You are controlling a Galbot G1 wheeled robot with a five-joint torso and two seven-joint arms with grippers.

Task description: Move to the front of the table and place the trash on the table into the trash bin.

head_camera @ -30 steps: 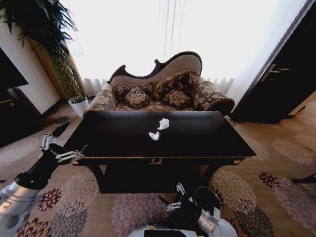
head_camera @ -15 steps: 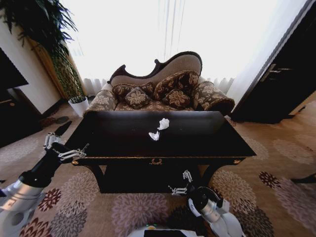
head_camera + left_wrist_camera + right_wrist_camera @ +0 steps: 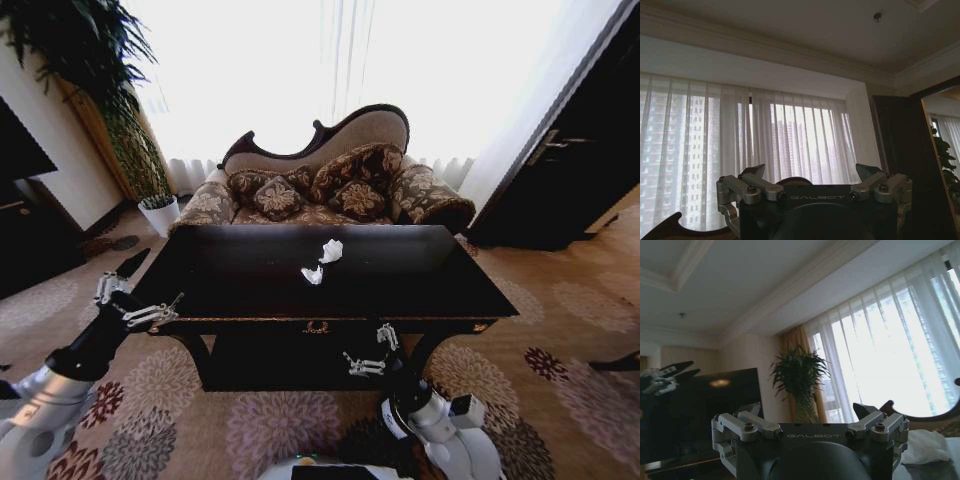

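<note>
Two crumpled white paper scraps [image 3: 322, 262] lie mid-top on the glossy black wooden table [image 3: 420, 285]. The right gripper [image 3: 371, 351], fingers spread, is held above table height in front of the front edge, at their 5 o'clock. The left gripper [image 3: 137, 290], also spread, hovers at 9 o'clock.

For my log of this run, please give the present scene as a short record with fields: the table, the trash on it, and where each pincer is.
table: dark table with glossy top, in front of the robot, a sofa behind it
trash: two crumpled white paper scraps near the middle of the top
left pincer: open, raised beside the table's left front corner, holding nothing
right pincer: open, raised before the table's front edge, holding nothing
plant: potted plant at left, beside the sofa
</note>
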